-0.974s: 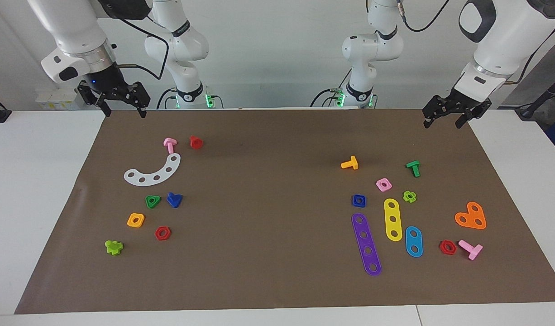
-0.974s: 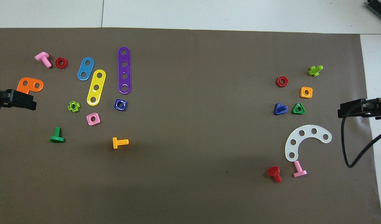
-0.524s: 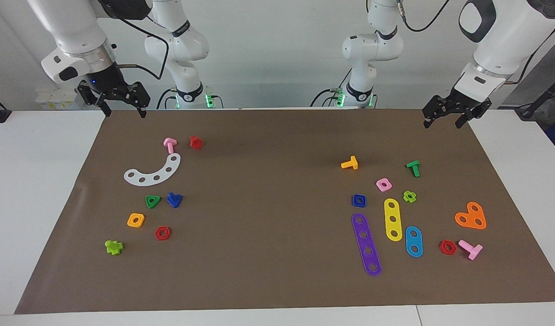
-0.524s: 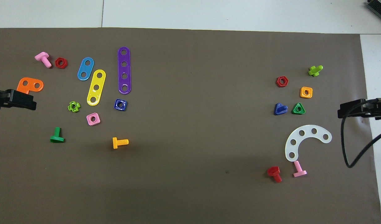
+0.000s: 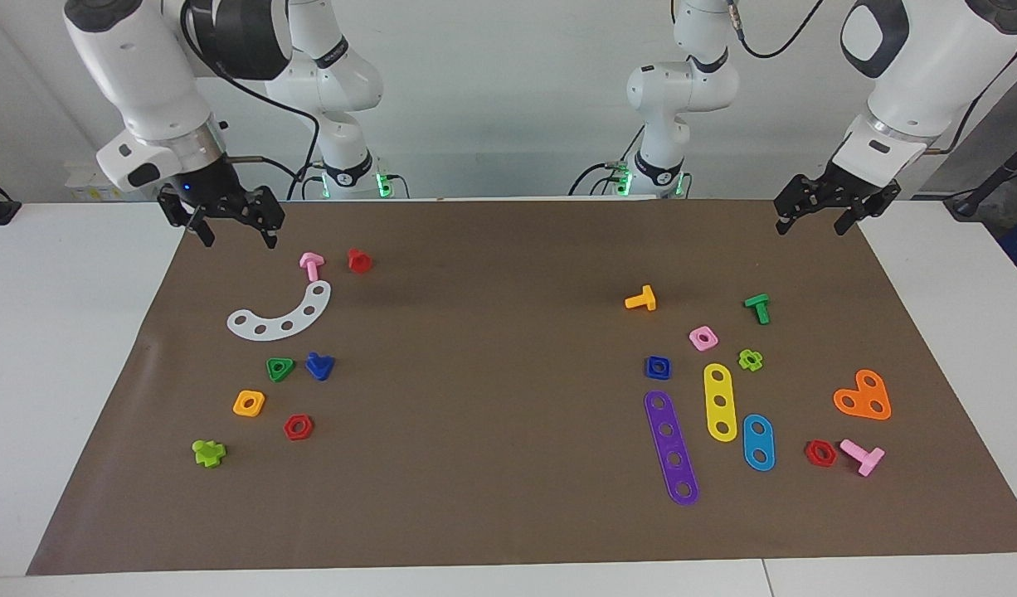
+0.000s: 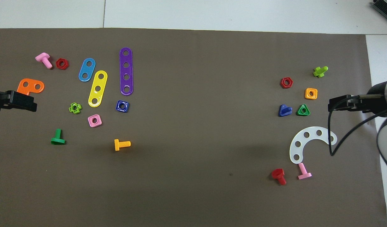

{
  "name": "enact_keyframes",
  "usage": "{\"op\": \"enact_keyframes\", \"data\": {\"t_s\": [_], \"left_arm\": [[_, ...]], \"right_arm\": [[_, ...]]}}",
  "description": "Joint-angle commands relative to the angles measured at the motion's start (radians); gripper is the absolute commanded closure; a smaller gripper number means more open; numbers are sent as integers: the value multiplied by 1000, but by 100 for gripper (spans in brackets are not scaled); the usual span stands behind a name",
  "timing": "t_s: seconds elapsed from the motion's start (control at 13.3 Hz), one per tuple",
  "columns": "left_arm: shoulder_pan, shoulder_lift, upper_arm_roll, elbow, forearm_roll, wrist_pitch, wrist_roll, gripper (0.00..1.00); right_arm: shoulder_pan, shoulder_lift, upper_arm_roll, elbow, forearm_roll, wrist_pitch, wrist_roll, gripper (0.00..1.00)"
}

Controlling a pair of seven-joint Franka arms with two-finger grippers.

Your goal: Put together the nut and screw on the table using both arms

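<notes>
The dark-blue square nut [image 5: 658, 367] lies flat on the brown paper of the table [image 5: 492, 464] toward the left arm's end, beside a purple strip; it also shows in the overhead view [image 6: 122, 106]. The dark-blue screw [image 5: 319, 365] with a triangular head lies toward the right arm's end, beside a green triangular nut [image 5: 279, 369]; it also shows in the overhead view [image 6: 285, 110]. My right gripper [image 5: 236, 240] hangs open and empty over the right arm's end of the paper, near the green triangular nut. My left gripper [image 5: 811, 228] waits open and empty over the left arm's end of the paper.
Near the blue screw lie a white curved strip [image 5: 280, 315], a red screw [image 5: 359, 260], an orange square nut [image 5: 249, 404], a red hex nut [image 5: 298, 427] and a lime piece [image 5: 209, 453]. Near the blue nut lie a pink square nut [image 5: 703, 338], yellow [image 5: 721, 402], purple [image 5: 671, 448] and blue strips, an orange screw [image 5: 641, 299].
My right gripper has come down and moved in over the paper toward the blue screw. The left arm and all the parts have stayed put.
</notes>
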Motion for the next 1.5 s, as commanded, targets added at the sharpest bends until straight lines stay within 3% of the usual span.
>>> {"op": "enact_keyframes", "data": {"t_s": [0.0, 0.3, 0.6, 0.97, 1.27, 1.42], "left_arm": [[4, -31, -3, -34, 11, 3, -10, 0], [4, -32, -3, -34, 11, 3, -10, 0], [4, -32, -3, -34, 10, 3, -10, 0], [4, -32, -3, -34, 10, 3, -10, 0], [4, -31, -3, -34, 11, 3, -10, 0], [4, -31, -3, -34, 11, 3, -10, 0]], "right_arm": [[36, 111, 0, -3, 27, 100, 21, 0], [60, 173, -2, -197, 27, 419, -12, 0], [38, 208, -2, -276, 27, 501, -104, 3], [23, 224, -2, -345, 27, 602, -147, 44], [21, 228, -2, -346, 27, 610, -152, 51], [20, 230, -2, -346, 27, 616, -152, 61]]}}
